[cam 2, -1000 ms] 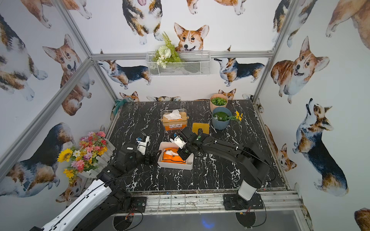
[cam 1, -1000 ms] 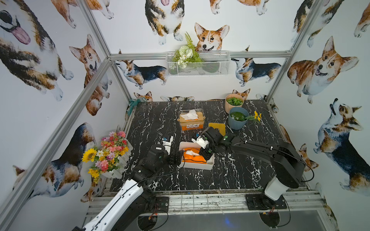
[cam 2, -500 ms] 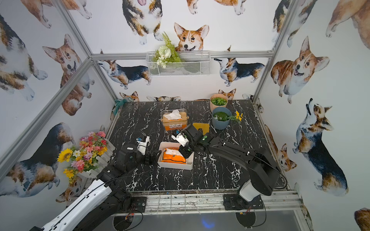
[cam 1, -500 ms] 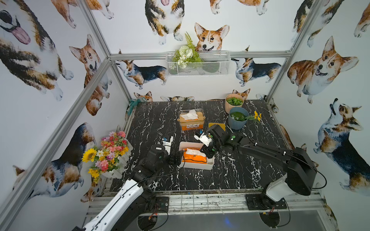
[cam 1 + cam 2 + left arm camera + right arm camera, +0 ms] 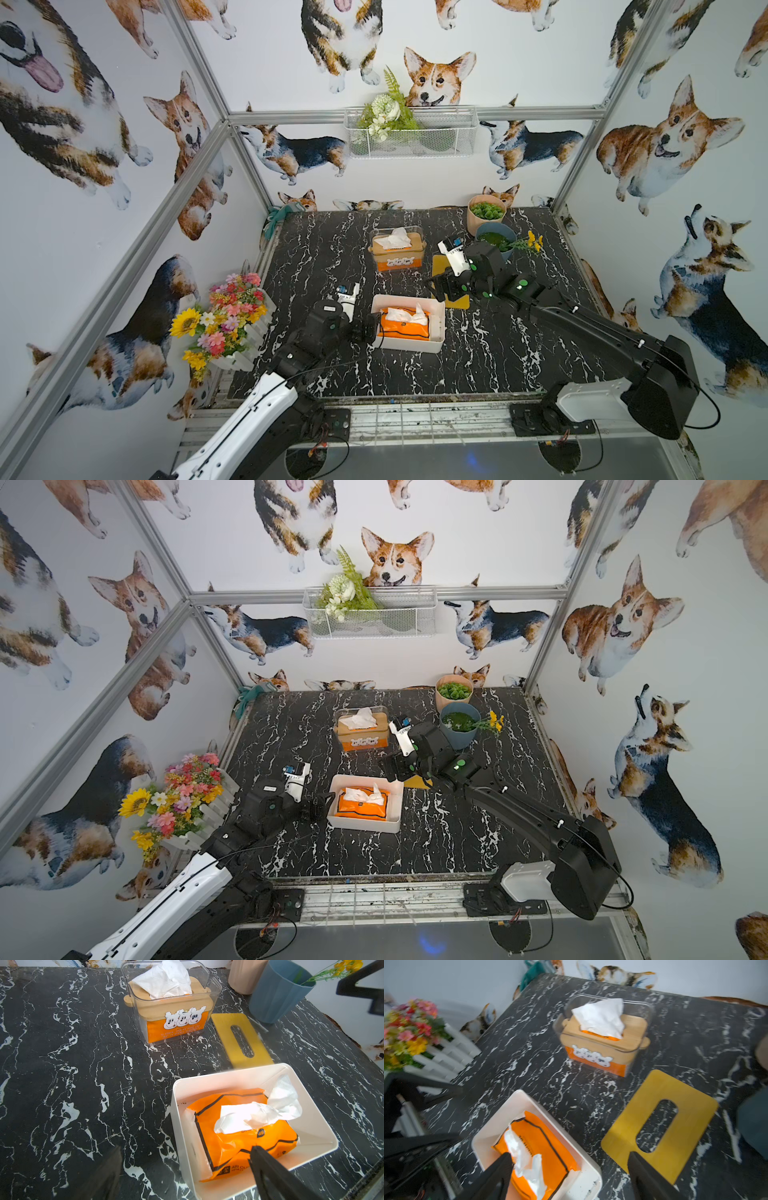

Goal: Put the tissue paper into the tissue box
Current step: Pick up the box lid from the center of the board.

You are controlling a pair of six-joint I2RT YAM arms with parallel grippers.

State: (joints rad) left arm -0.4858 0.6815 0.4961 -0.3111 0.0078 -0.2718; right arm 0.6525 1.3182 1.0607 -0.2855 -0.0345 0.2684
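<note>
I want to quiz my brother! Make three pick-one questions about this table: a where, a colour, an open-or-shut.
1. Where is the slotted lid? A on a chair; B flat on the table; C on a shelf.
2. What colour is the pack inside the white box? A orange; B purple; C green.
3. The right gripper is: A shut tight; B clamped on a spoon; C open.
B, it lies on the marble; A, its wrapper is orange; C, its jaws stand wide apart.
</note>
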